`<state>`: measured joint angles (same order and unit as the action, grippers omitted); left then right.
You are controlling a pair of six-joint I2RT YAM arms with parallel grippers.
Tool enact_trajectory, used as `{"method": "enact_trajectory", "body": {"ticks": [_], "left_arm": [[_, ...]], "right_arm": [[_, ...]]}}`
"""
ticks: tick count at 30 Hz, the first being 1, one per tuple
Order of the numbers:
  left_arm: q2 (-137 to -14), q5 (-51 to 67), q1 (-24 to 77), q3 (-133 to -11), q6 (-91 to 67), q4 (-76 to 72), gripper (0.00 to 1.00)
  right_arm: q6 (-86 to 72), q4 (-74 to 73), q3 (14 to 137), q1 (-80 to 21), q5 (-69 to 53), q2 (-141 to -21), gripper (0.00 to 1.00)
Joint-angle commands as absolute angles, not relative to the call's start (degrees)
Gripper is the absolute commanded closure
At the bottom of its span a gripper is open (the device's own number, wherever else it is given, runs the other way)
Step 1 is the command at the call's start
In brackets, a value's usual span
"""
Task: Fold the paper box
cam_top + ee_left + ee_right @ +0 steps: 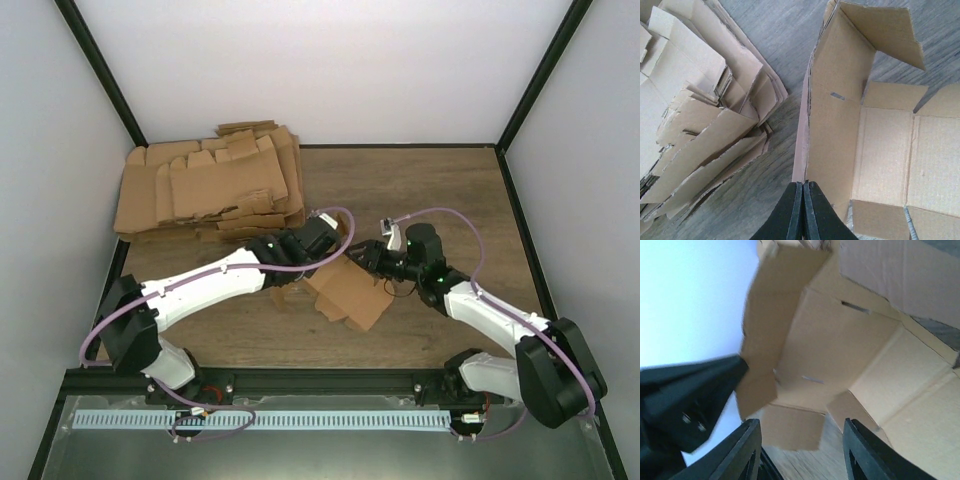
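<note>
The paper box [350, 292] is held up, partly unfolded, over the middle of the table, between the two arms. My left gripper [338, 256] is shut on the near end of one upright side wall; in the left wrist view its fingers [803, 186] pinch the wall's lower edge, with the box's open inside [885, 150] to the right. My right gripper [364, 257] faces it from the right, jaws apart. In the right wrist view the box's inside [840, 340] fills much of the frame, and a small end flap [790, 427] hangs just ahead of the open right gripper [801, 426], untouched.
A big untidy pile of flat cardboard blanks [210, 185] lies at the table's back left, close to the left gripper's left side [685, 125]. Bare wooden table [440, 190] shows at the back right. White walls enclose the table.
</note>
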<state>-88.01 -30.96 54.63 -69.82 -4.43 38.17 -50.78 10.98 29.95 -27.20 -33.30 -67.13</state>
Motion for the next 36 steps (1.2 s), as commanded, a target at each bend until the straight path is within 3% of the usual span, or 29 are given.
{"method": "enact_trajectory", "body": {"ticks": [1, 6, 15, 36], "left_arm": [[-87.19, -34.33, 56.52, -67.94, -6.75, 34.98, 0.96], [-86.81, -35.69, 59.20, -65.68, -6.48, 32.15, 0.96], [-89.43, -37.14, 61.52, -66.43, -6.35, 31.11, 0.96], [-94.96, -38.24, 64.43, -66.95, -7.01, 32.29, 0.96]], "right_arm": [[-64.41, 21.14, 31.36, -27.68, -29.84, -68.17, 0.50], [-68.69, 23.86, 35.13, -27.77, -29.88, -71.61, 0.45], [-68.95, 22.98, 39.77, -27.95, -31.49, -78.84, 0.44], [-68.03, 21.21, 40.03, -28.00, -33.46, -84.87, 0.69]]}}
